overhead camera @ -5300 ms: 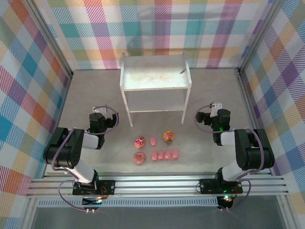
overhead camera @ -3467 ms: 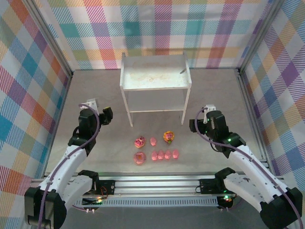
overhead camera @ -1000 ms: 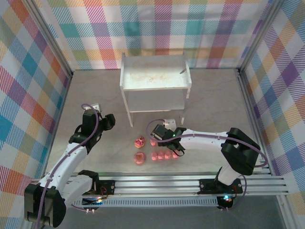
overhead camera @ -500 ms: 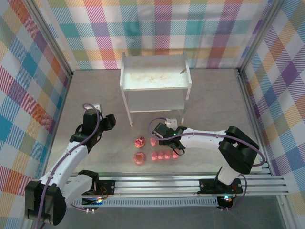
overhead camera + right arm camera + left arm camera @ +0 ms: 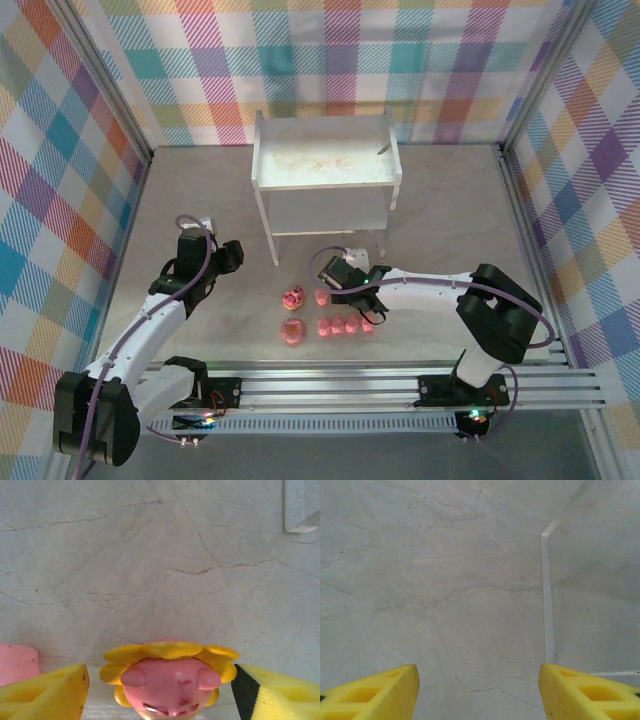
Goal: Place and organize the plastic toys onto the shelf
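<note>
Two fingers (image 5: 45, 692) of our right gripper (image 5: 159, 695) stood spread astride, not pinching, the yellow-orange-red figure (image 5: 170, 672), low centre in its wrist view, on the table (image 5: 150, 555); our left gripper (image 5: 479, 695), likewise spread, hung farther off.

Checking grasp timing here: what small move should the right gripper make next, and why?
Probably close on the yellow-petalled figure. In the right wrist view it sits centred between the fingers of the right gripper, with a sliver of table showing beside one pad, so it looks framed but not yet clamped. Lifting toward the shelf would follow.
</note>
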Controlling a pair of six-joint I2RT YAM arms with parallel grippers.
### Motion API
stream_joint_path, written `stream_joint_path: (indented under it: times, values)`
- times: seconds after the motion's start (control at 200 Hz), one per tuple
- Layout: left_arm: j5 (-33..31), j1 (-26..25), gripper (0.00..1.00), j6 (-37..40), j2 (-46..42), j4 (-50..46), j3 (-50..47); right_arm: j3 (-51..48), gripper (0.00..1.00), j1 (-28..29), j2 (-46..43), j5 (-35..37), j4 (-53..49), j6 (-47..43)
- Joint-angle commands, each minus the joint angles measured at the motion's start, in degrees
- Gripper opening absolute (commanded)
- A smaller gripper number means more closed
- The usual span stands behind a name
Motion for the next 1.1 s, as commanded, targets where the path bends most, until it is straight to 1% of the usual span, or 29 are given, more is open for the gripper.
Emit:
stream_joint_path:
  times: [0.0, 0.13, 0.235, 0.365, 0.51, 0.655, 0.93, 1.095]
  values:
    - [0.40, -0.60, 0.64, 0.79, 0.25, 0.48, 1.04, -0.57, 0.75, -0.41, 0.54, -0.09, 0.24, 0.27]
    - [0.57, -0.62, 0.64, 0.70, 0.58, 0.74, 1.05, -0.99, 0.73, -0.78, 0.41, 0.08, 0.00, 0.85]
    - [0.66, -0.60, 0.64, 0.77, 0.95, 0.75, 1.13, -1.58, 0.67, -0.86, -0.11, -0.02, 0.61, 0.73]
    - [0.66, -0.60, 0.64, 0.77, 1.11, 0.83, 1.22, -2.07, 0.64, -1.05, -0.49, -0.18, 1.01, 0.60]
    - [0.81, -0.64, 0.63, 0.71, 1.46, 0.97, 1.31, -2.33, 0.57, -1.01, -0.79, -0.32, 1.35, 0.33]
    - [1.01, -0.60, 0.63, 0.71, 1.92, 1.01, 1.48, -2.68, 0.48, -1.02, -1.38, -0.42, 1.44, -0.15]
    - [1.10, -0.60, 0.63, 0.63, 2.12, 1.19, 1.60, -4.16, 0.39, -0.91, -3.61, -0.89, 1.89, -0.54]
    - [1.15, -0.60, 0.63, 0.62, 2.30, 1.26, 1.75, -4.74, 0.34, 0.11, -5.83, -0.07, 1.26, -1.03]
